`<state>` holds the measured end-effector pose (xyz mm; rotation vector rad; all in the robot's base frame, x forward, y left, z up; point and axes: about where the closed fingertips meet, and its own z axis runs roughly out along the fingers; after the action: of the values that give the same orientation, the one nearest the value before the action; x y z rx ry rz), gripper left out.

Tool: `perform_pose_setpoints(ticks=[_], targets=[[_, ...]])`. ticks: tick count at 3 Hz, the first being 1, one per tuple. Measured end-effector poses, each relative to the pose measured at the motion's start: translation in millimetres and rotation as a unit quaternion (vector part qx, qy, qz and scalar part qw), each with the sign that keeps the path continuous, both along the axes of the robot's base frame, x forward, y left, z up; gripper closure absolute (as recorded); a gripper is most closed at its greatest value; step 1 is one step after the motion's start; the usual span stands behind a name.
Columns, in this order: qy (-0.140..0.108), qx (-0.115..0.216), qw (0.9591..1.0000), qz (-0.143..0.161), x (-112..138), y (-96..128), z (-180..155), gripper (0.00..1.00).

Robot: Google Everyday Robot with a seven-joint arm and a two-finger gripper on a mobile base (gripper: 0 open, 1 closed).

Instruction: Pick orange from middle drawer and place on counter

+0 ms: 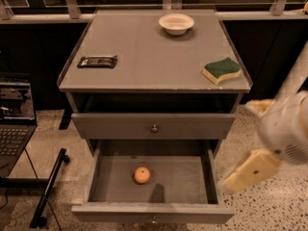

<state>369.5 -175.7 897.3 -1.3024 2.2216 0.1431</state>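
The orange (142,174) lies on the floor of the open middle drawer (187,179), a little left of its centre. The drawer is pulled out towards me, and its front (120,213) carries a small knob. The counter (149,57) is the grey top of the cabinet. My gripper (253,139) hangs in the air to the right of the cabinet, level with the drawers and right of the open drawer's right wall. Its two cream fingers (250,170) stand apart, and it holds nothing.
On the counter are a white bowl (176,23) at the back, a green-and-yellow sponge (221,70) at the right edge and a black packet (97,61) at the left. The upper knobbed drawer (154,125) is closed. A laptop (14,119) and a black pole (48,189) stand at the left.
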Motion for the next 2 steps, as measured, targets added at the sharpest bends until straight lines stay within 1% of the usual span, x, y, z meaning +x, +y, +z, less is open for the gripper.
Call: perform_pose_setpoints(ticks=[1, 2], targets=[[0.033, 0.091, 0.9953, -0.007, -4.9, 30.6, -90.3, 0.0], [0.058, 0.118, 0.9912, -0.019, -8.3, 36.8, -140.8, 0.0]])
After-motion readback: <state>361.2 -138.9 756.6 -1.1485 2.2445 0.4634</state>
